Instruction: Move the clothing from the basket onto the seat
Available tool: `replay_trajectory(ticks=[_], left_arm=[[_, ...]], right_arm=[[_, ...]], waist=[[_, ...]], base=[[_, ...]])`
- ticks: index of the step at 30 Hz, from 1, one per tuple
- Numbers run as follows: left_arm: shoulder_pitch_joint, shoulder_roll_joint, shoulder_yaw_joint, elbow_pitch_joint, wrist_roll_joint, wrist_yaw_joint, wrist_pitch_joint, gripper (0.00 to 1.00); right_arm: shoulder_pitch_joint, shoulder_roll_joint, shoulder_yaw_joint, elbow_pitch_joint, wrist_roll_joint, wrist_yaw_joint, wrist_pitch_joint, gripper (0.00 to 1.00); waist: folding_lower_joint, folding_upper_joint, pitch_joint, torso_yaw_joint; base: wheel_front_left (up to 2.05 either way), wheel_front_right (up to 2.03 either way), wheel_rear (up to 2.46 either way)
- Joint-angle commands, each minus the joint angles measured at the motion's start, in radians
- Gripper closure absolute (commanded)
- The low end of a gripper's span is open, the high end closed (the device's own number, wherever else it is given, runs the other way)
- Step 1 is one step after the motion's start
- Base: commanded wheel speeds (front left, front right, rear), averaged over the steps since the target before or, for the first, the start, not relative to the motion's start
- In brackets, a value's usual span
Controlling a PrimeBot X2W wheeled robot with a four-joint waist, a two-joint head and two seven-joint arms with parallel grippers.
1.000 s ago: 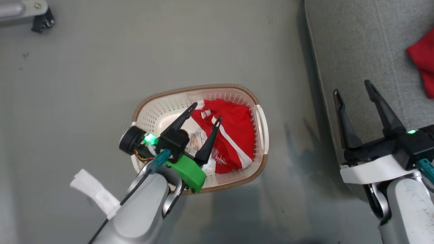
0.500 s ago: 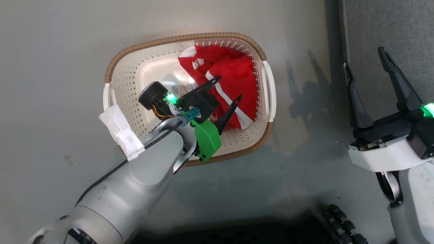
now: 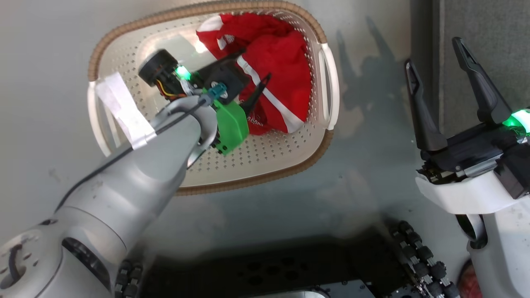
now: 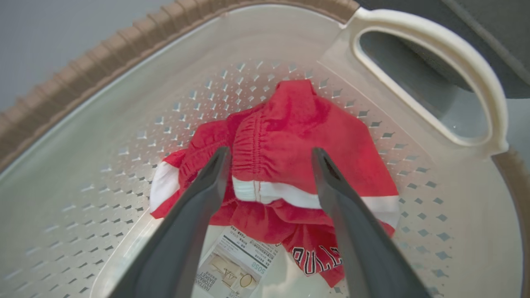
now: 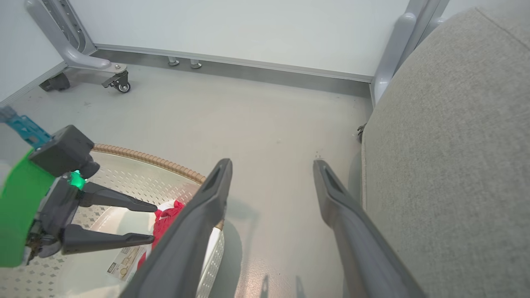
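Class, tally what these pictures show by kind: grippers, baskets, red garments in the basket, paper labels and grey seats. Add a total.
Grippers: 2 (left gripper, right gripper)
Basket: 1
Red shorts: 1
Paper label: 1
Grey seat: 1
Total: 6

Lab-like test bay: bare grey floor [image 5: 248,120], white wall panels [image 5: 248,25], castored metal frame [image 5: 83,62].

The left arm [image 3: 124,178] is covering the basket's [image 3: 269,157] eight-o'clock side; the shorts' [image 4: 290,136] lettering is sitting half hidden behind a finger [image 4: 364,248] at five o'clock.
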Motion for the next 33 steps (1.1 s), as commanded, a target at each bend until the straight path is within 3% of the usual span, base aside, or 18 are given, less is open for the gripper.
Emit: replay_trajectory(ticks=[1, 10, 18, 25, 26, 27, 33], left_arm=[[-0.030, 0.011, -0.013, 0.013, -0.015, -0.003, -0.001, 0.00], [-0.092, 0.003, -0.079, 0.096, -0.038, -0.003, -0.001, 0.00], [-0.073, -0.006, -0.108, 0.083, -0.023, -0.003, -0.001, 0.00], [-0.009, -0.019, -0.109, 0.059, 0.115, -0.002, 0.018, 0.00], [-0.003, -0.021, -0.110, 0.060, 0.128, -0.002, 0.021, 0.09], [0.002, -0.023, -0.109, 0.065, 0.137, -0.002, 0.021, 1.00], [-0.010, -0.035, -0.110, 0.083, 0.159, -0.003, 0.008, 1.00]], right_arm=[[-0.011, -0.007, 0.006, -0.015, -0.006, -0.001, -0.002, 0.00], [0.011, -0.014, 0.037, -0.075, 0.000, -0.001, -0.002, 0.00], [0.032, -0.025, 0.060, -0.103, 0.007, -0.001, -0.002, 0.00], [0.043, -0.027, 0.056, -0.112, 0.008, -0.001, -0.002, 0.00], [0.043, -0.027, 0.056, -0.114, 0.008, -0.001, -0.002, 0.00], [0.042, -0.026, 0.057, -0.116, 0.006, -0.001, -0.002, 0.00], [0.046, -0.025, 0.047, -0.123, 0.001, -0.001, -0.002, 0.00]], waist=[[-0.0001, 0.0107, 0.047, -0.020], [-0.0001, 0.0107, 0.078, -0.038], [-0.0001, 0.0107, 0.083, -0.057], [-0.0001, 0.0107, 0.079, -0.071], [-0.0001, 0.0107, 0.078, -0.072], [-0.0001, 0.0107, 0.077, -0.073], [-0.0001, 0.0107, 0.074, -0.068]], base=[[0.00, 0.00, 0.00], [0.00, 0.00, 0.00], [0.00, 0.00, 0.00], [0.00, 0.00, 0.00], [0.00, 0.00, 0.00], [0.00, 0.00, 0.00], [0.00, 0.00, 0.00]])
